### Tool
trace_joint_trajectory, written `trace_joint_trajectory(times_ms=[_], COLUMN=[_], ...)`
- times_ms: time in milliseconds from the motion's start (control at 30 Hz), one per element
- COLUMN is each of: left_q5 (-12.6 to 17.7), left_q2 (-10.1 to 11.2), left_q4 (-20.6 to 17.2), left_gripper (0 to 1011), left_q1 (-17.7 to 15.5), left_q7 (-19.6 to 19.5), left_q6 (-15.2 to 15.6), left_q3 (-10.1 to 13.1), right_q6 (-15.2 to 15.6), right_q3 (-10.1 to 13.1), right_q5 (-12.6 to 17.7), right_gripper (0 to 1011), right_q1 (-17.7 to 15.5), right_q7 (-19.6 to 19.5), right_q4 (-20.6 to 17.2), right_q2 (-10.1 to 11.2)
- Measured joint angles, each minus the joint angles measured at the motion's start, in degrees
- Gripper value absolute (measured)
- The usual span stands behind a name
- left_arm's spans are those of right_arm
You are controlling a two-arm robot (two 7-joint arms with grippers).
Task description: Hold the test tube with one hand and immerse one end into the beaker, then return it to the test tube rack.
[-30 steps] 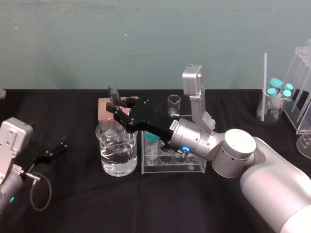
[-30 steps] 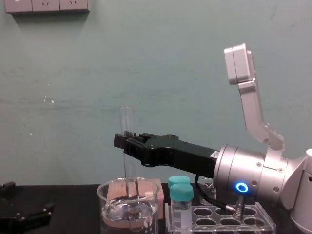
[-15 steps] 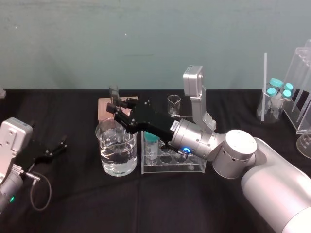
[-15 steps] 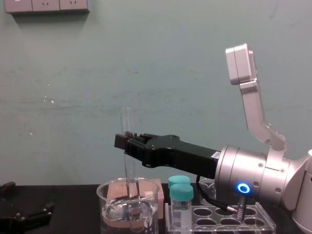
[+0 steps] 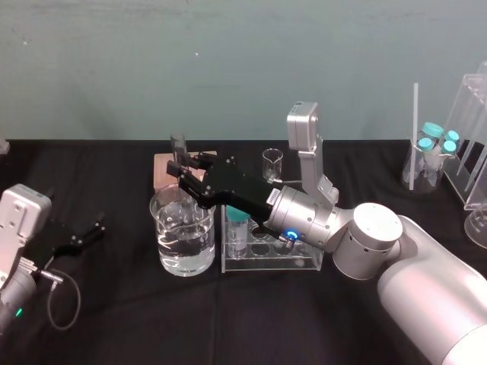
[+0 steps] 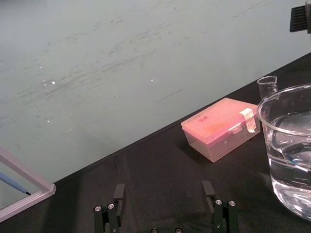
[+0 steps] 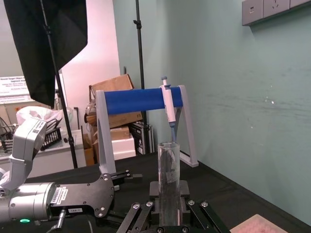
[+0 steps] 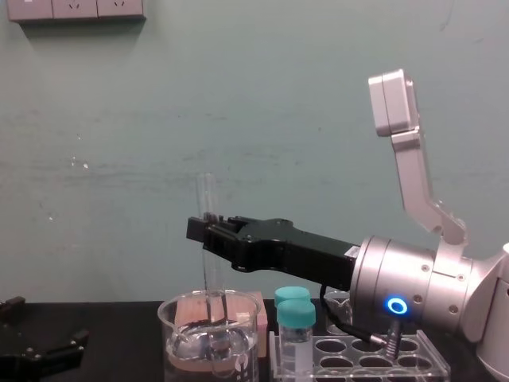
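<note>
currently: immersion step in hand; return to the rack not yet done.
right claw (image 5: 183,169): closed on the tube, gripping it partway up its length; reaches out over the beaker from the rack side.
tube (image 8: 207,195): upright; open end stands above the fingers, rounded end hangs below them, inside the beaker and under its rim. the right wrist view confirms the tube (image 7: 168,179) sits straight in the grip, not tilted.
tube tip vs water: well below the water surface; the lower end is immersed.
beaker (image 5: 183,251): on the table, part filled with water, just beside the end of the rack on the robot's left.
rack (image 5: 274,262): on the table below the right wrist; two vials stand in holes at the beaker end, the other holes look free.
left claw (image 5: 76,239): parked low near the table, well apart from the beaker on the robot's left; fingers spread, holding nothing.
next move (judgement): raise the tube straight up until the rounded end clears the rim, carry it sideways over a free hole, and lower it in.
caution (judgement): keep the tube vertical; a tilted lift may knock glass on the rim, and the vial caps lie close to the transfer path.
</note>
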Motion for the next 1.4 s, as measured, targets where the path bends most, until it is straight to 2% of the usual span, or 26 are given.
trace_joint_trajectory(times_ms=[1400], left_q5=[0.0], left_q2=[0.0], left_q4=[0.0], left_gripper=[1000], left_q1=[0.0], left_q7=[0.0], left_q6=[0.0], left_q3=[0.0], right_q6=[-0.04], right_q3=[-0.26], right_q5=[-0.39], right_gripper=[227], right_q1=[0.1], right_q7=[-0.02], right_q4=[0.51], right_q2=[-0.01])
